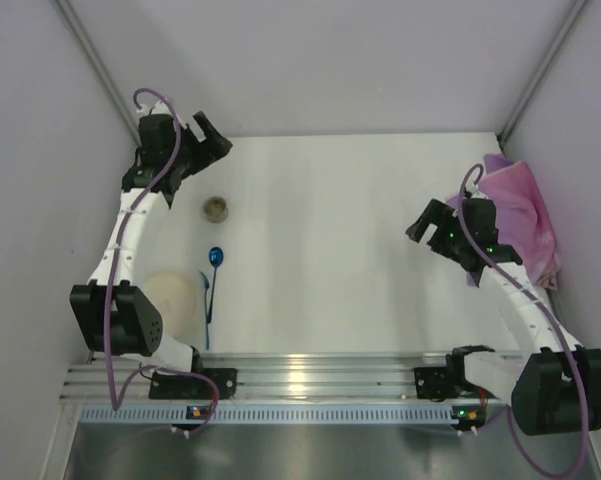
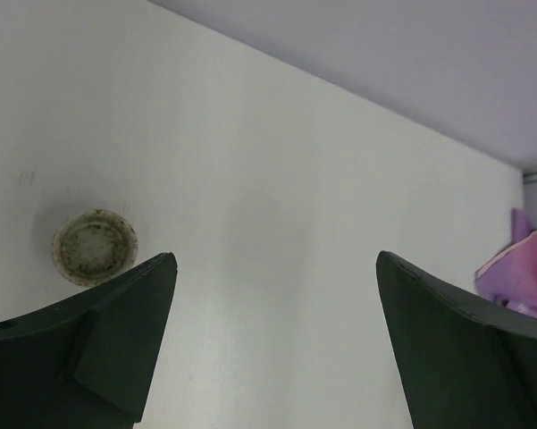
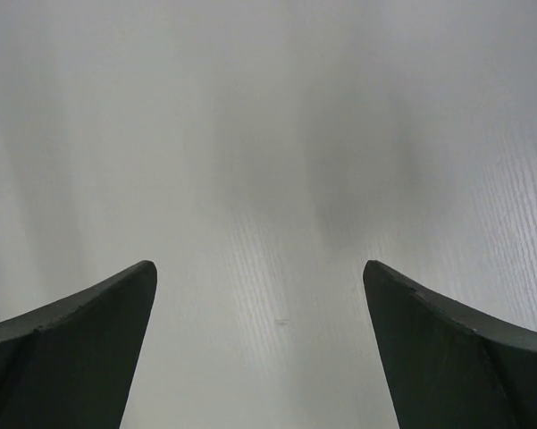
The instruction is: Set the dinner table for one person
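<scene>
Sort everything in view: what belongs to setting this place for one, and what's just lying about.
For the job:
dinner table
cream plate
blue spoon
small round cup
pink-purple cloth, probably a placemat

Just there:
ribbed aluminium rail
grey enclosure walls

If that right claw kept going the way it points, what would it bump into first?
Likely just the bare dinner table; nothing lies ahead of the open right gripper. The blue spoon sits off to one side, though depth is unclear.
</scene>
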Action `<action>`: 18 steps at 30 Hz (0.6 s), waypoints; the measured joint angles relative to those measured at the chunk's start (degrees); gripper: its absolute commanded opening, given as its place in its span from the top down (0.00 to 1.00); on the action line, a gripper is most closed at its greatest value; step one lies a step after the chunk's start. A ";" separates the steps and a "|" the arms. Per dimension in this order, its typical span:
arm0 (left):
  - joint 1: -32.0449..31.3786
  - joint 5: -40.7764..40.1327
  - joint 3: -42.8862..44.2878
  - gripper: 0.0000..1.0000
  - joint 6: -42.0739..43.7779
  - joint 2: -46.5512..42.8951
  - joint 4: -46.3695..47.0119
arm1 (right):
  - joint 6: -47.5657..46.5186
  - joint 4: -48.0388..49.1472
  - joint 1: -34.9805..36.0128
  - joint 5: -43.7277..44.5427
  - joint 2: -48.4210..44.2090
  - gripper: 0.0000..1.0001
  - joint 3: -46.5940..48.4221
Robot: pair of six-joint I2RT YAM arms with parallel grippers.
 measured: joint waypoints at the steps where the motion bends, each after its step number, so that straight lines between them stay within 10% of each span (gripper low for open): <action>1: 0.52 -0.33 0.17 0.12 -2.10 -0.31 -0.07 | 0.52 0.07 -0.44 -0.26 -0.07 0.00 0.72; 18: 2.40 -8.74 -3.08 0.05 -4.31 -1.29 -14.01 | -3.63 -13.55 -18.93 7.41 26.97 0.00 23.08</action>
